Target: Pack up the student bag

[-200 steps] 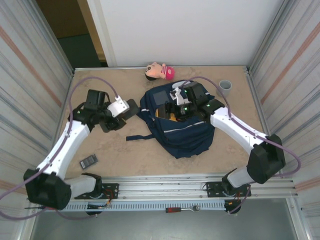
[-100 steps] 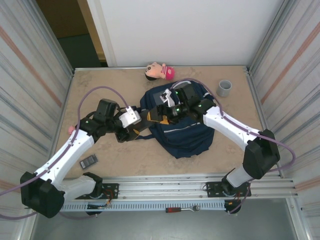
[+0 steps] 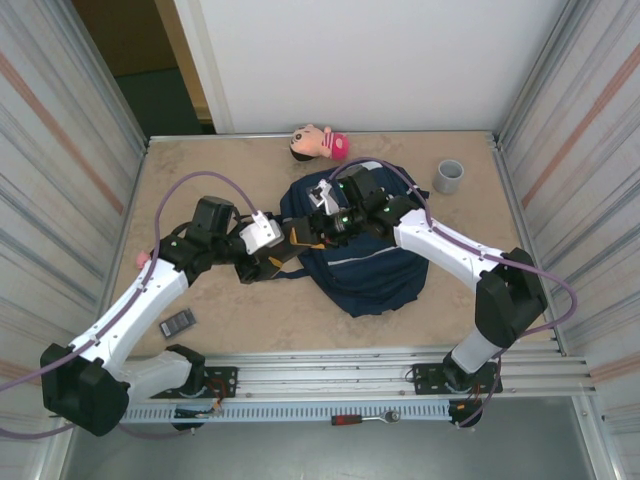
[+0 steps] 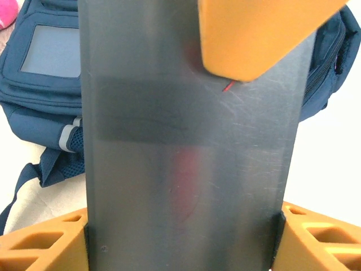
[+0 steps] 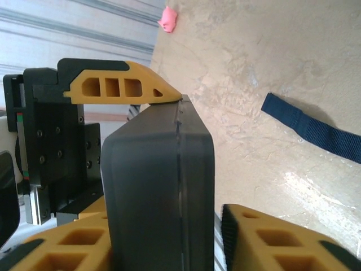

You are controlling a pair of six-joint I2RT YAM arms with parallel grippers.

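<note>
The student bag [image 3: 368, 268], navy blue with pale stripes, lies flat at the middle of the table; its pocket side also shows in the left wrist view [image 4: 48, 84]. My left gripper [image 3: 280, 254] is shut on a flat dark grey case [image 4: 186, 147], which it holds in the air by the bag's left edge. My right gripper [image 3: 312, 232] reaches over the bag and straddles the case's far end [image 5: 158, 186]. One of its orange fingers [image 5: 62, 243] lies against the case. The other finger [image 5: 271, 237] stands a narrow gap off it.
A doll [image 3: 320, 143] with a pink cap lies at the back edge and a grey cup [image 3: 448, 176] stands at the back right. A small dark device [image 3: 178, 321] lies front left, with a pink bit [image 3: 143, 258] near the left wall. A bag strap [image 5: 310, 130] trails on the table.
My left arm carried the case rightward to the bag's edge. My right gripper moved left over the bag to the case's end, and its jaws narrowed around it.
</note>
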